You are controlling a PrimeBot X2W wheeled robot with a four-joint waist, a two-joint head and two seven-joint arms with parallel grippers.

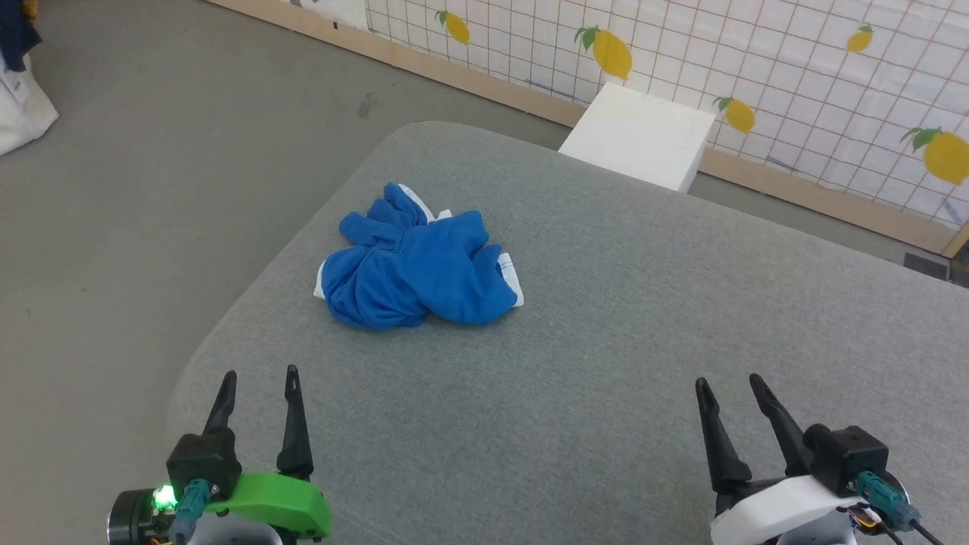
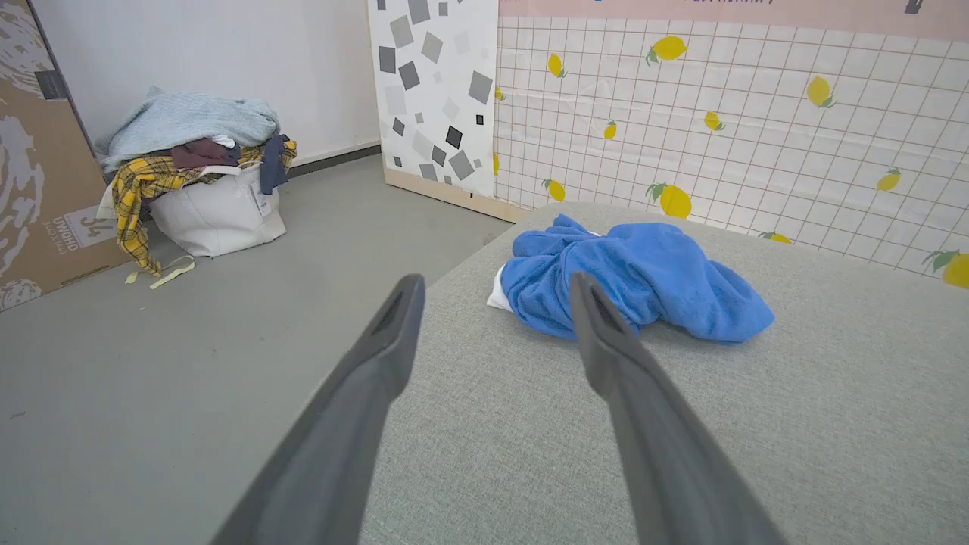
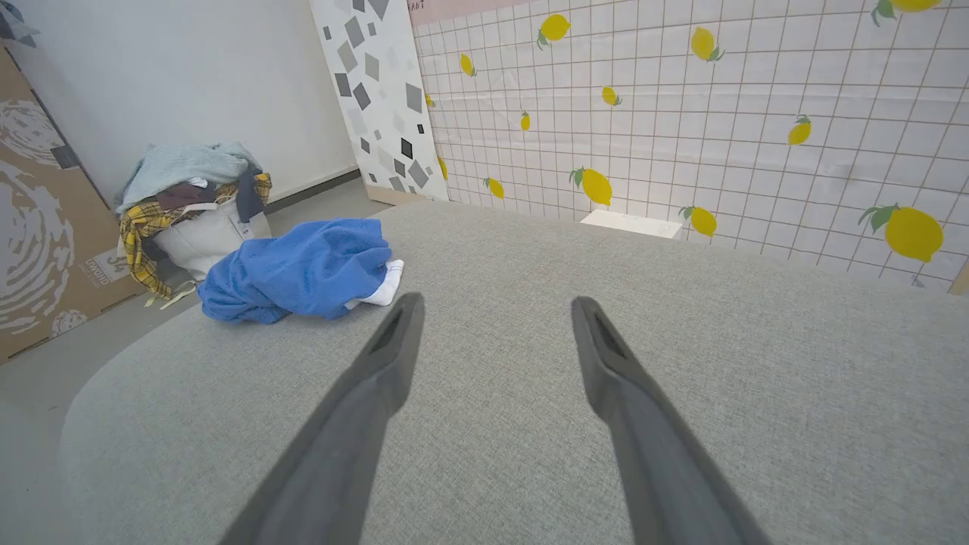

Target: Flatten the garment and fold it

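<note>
The garment (image 1: pixel 416 261) is a bright blue crumpled heap with white trim showing at its edges, lying on the grey padded table (image 1: pixel 606 363) toward its far left part. The same heap appears in the left wrist view as the garment (image 2: pixel 643 276) just beyond the fingertips, and in the right wrist view as the garment (image 3: pixel 299 269) off to the left. My left gripper (image 1: pixel 259 376) stands open near the table's front left edge, well short of the cloth. My right gripper (image 1: pixel 728 382) is open at the front right, empty.
A white block (image 1: pixel 640 136) stands behind the table against the lemon-patterned wall (image 1: pixel 757 53). A white bag heaped with clothes (image 2: pixel 197 182) sits on the floor to the left, beside a cardboard box (image 2: pixel 38 174). The table's left edge drops to grey floor (image 1: pixel 136 227).
</note>
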